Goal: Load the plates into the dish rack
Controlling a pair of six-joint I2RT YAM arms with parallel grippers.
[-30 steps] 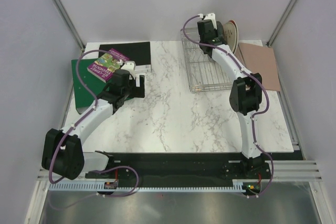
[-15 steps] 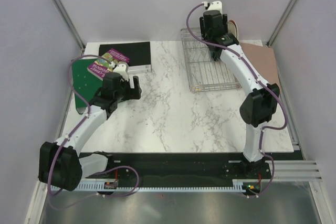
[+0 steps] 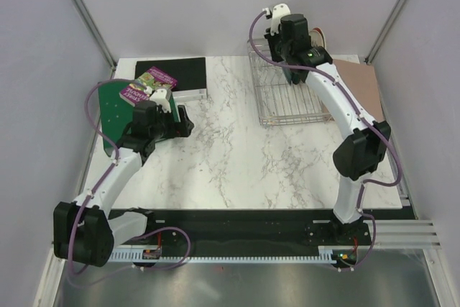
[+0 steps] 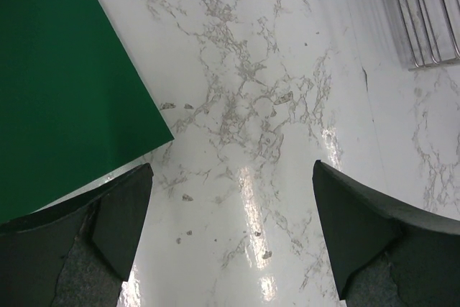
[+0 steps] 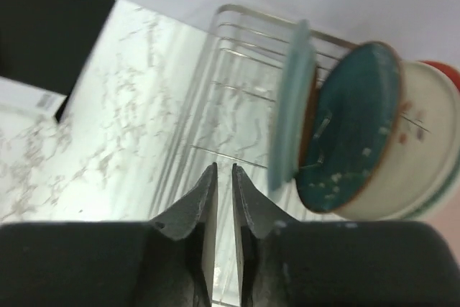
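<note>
The dish rack [image 3: 287, 98] is a silver wire basket at the back right of the marble table. Several plates stand on edge at its far end: a grey-green one [image 5: 291, 106], a speckled teal one [image 5: 352, 127], a cream one [image 5: 424, 149] and a red rim [image 5: 445, 70]. From the top view only a sliver of plates [image 3: 321, 37] shows behind the right wrist. My right gripper [image 5: 224, 167] hangs above the rack, left of the grey-green plate, its jaws nearly together with nothing between them. My left gripper [image 4: 231, 167] is wide open over bare marble, holding nothing.
A green binder [image 3: 108, 113] lies at the left edge, its corner [image 4: 57, 84] beside my left fingers. A purple-and-green book [image 3: 147, 90] rests on it. A black mat [image 3: 176, 71] lies at the back left, and a brown sheet [image 3: 359, 88] lies right of the rack.
My right gripper let go of a plate at the rack's far end, drew back and up, and its jaws closed again empty. The right elbow swung right. The left gripper barely moved.
</note>
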